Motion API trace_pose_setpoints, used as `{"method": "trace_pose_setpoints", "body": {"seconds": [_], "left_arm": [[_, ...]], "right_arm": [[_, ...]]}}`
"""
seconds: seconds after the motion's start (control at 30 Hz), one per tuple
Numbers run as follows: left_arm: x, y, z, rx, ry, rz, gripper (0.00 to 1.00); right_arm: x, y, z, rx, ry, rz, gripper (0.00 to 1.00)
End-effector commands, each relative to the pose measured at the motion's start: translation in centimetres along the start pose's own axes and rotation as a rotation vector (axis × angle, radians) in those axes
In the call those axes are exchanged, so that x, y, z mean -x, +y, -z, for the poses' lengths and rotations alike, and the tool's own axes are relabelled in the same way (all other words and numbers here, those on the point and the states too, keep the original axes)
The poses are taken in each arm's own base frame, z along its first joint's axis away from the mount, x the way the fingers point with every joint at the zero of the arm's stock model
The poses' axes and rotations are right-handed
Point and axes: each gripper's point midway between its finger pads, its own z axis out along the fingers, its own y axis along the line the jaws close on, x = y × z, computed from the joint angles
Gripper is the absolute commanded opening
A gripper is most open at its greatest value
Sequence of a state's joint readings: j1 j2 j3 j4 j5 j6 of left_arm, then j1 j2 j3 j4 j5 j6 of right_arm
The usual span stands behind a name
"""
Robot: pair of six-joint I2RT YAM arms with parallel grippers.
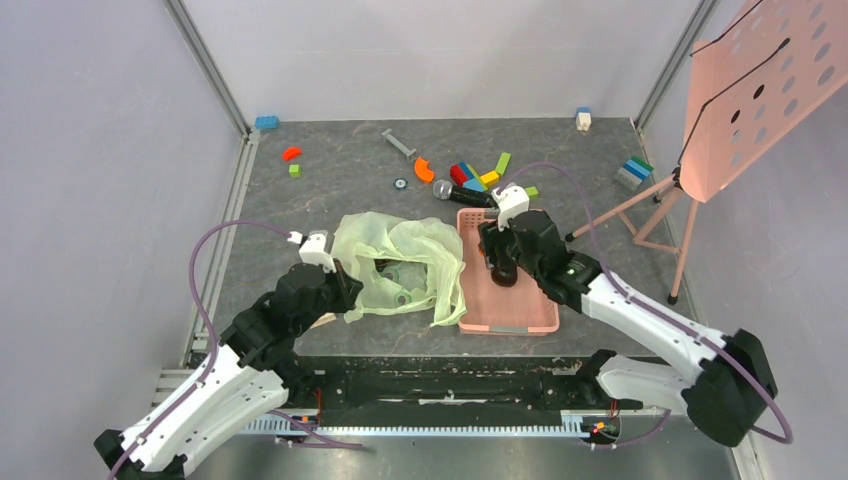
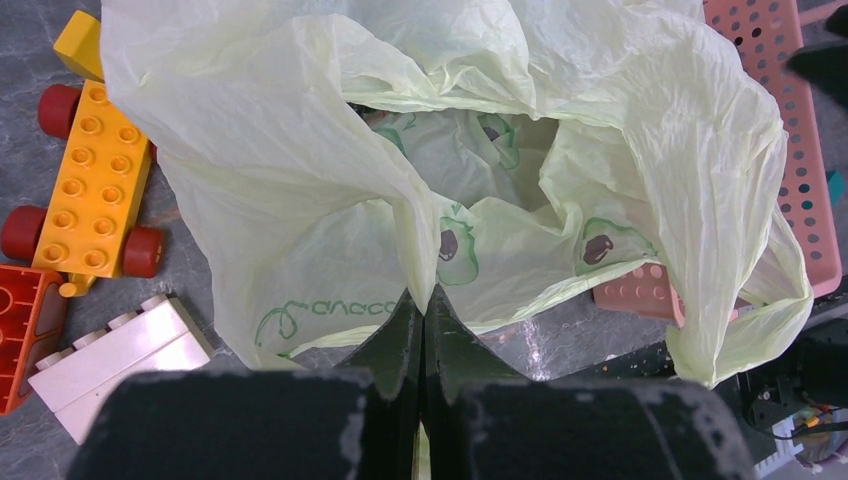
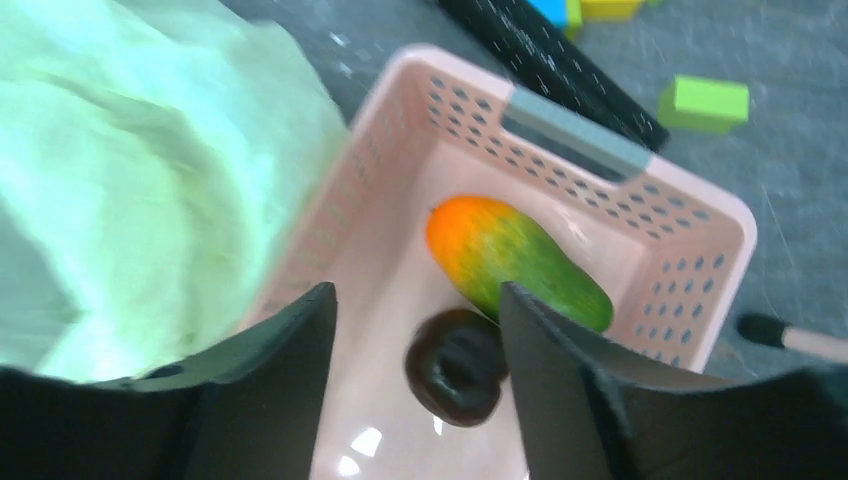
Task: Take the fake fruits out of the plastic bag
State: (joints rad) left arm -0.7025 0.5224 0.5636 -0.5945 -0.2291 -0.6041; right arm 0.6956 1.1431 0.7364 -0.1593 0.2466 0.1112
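**Plastic bag** (image 1: 400,265): pale green, thin and crinkled. It lies on the table (image 1: 330,170) near the middle and a little to the left, with its right side draped over the left rim of the pink basket (image 1: 520,310). The mouth gapes open. Green print with brown spots shows on the inner wall, and what is inside cannot be made out.

**Left fingers** (image 2: 420,325): clenched on a fold of the bag's near-left edge. The film rises from the tips and spreads far and right.

**Right fingers** (image 1: 500,262): released, spread wide and holding nothing. They hang over the far half of the basket, just right of the bag.

**Mango** (image 3: 510,260): orange turning to green. It lies on the basket floor, beyond the right fingers.

**Brown fruit** (image 3: 455,365): small, round and blurred. It is in the basket, below the gap between the right fingers and just beside the mango.

**Blocks:**
- A yellow wheeled block (image 2: 95,170), a white block (image 2: 120,350) and a red block (image 2: 25,320) lie on the table by the bag's left side.
- A green block (image 3: 703,102) lies beyond the basket.
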Motion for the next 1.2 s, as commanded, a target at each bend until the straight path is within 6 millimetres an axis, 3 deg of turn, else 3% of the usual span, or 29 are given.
{"method": "trace_pose_setpoints", "body": {"seconds": [0.0,0.1,0.17,0.27,0.33,0.57,0.73,1.0,1.07,1.17], "left_arm": [[1.3,-1.2,0.1,-0.046,-0.036,0.007,0.02],[1.2,-1.3,-0.1,-0.049,-0.031,0.007,0.02],[1.3,-1.4,-0.1,-0.052,-0.030,0.008,0.02],[1.2,-1.5,-0.1,-0.054,-0.029,0.010,0.02],[1.2,-1.4,-0.1,-0.054,-0.028,0.012,0.02],[0.8,-1.3,-0.3,-0.054,-0.024,0.016,0.02],[0.8,-1.4,-0.3,-0.055,-0.019,0.016,0.02],[0.7,-1.1,-0.4,-0.044,-0.023,0.015,0.02],[0.7,-1.2,-0.4,-0.046,-0.020,0.015,0.02],[0.9,-1.6,-0.4,-0.066,-0.024,0.013,0.02]], "right_arm": [[6.8,4.4,3.4,0.252,-0.204,0.035,0.54],[9.4,8.9,5.6,0.410,-0.306,0.067,0.39],[9.9,12.3,6.4,0.481,-0.340,0.100,0.33],[9.0,16.7,6.5,0.574,-0.335,0.136,0.27],[7.3,18.9,5.5,0.613,-0.299,0.124,0.25],[0.8,20.2,0.1,0.546,-0.199,-0.080,0.10],[-3.6,21.5,-2.5,0.512,-0.099,-0.093,0.07],[-7.2,23.1,-3.4,0.501,-0.007,-0.028,0.08],[-7.1,22.9,-3.5,0.479,-0.010,-0.018,0.08],[-5.3,22.6,-3.5,0.448,-0.044,0.000,0.12]]}}
